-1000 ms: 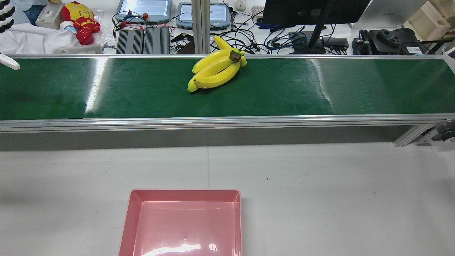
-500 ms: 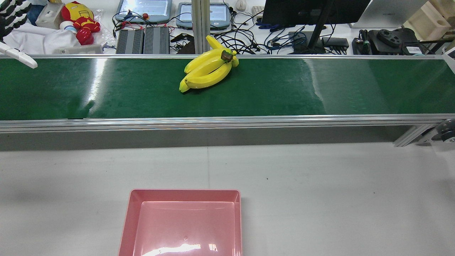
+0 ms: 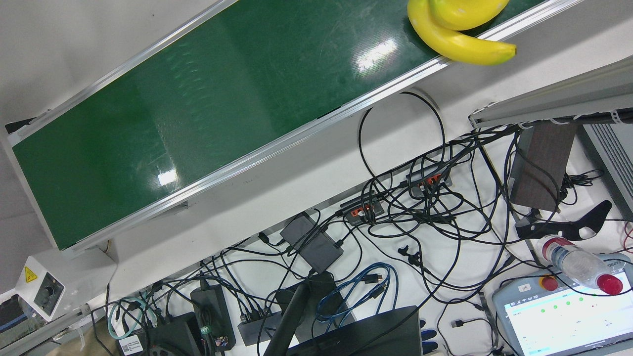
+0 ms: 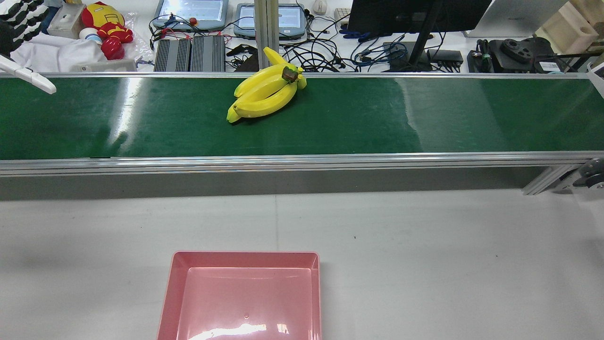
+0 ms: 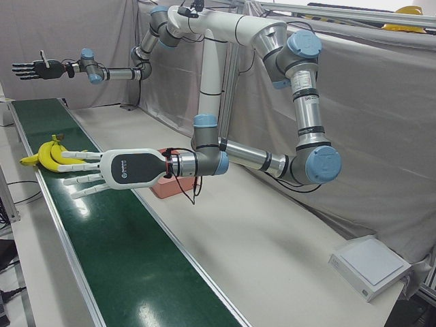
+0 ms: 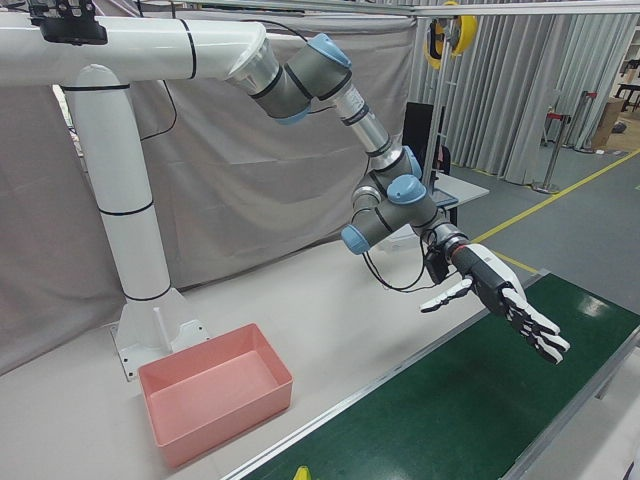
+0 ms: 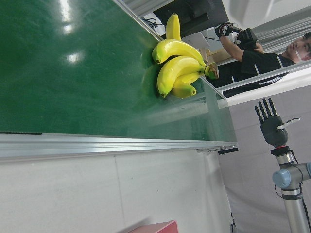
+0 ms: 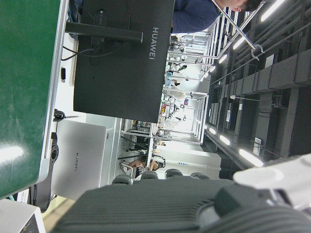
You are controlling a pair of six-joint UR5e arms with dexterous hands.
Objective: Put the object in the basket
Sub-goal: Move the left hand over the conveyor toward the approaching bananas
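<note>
A bunch of yellow bananas (image 4: 264, 94) lies on the far side of the green conveyor belt (image 4: 377, 118); it also shows in the front view (image 3: 455, 42) and the left hand view (image 7: 177, 68). The pink basket (image 4: 243, 255) stands empty on the white table, nearer than the belt. My left hand (image 5: 85, 174) hovers open over the belt, fingers spread, a short way from the bananas (image 5: 51, 155). Only its edge (image 4: 33, 81) shows in the rear view. My right hand (image 6: 500, 305) is open above the belt's other end, holding nothing.
Beyond the belt is a desk with cables, tablets, a monitor (image 4: 415, 14) and a toy figure (image 4: 106, 28). A person (image 7: 245, 51) stands behind the belt. The left forearm partly hides the basket (image 5: 163, 189). A white box (image 5: 371, 262) sits at the table's corner.
The bananas have travelled left along the belt in the rear view. My left hand's edge has come further into that view from the left.
</note>
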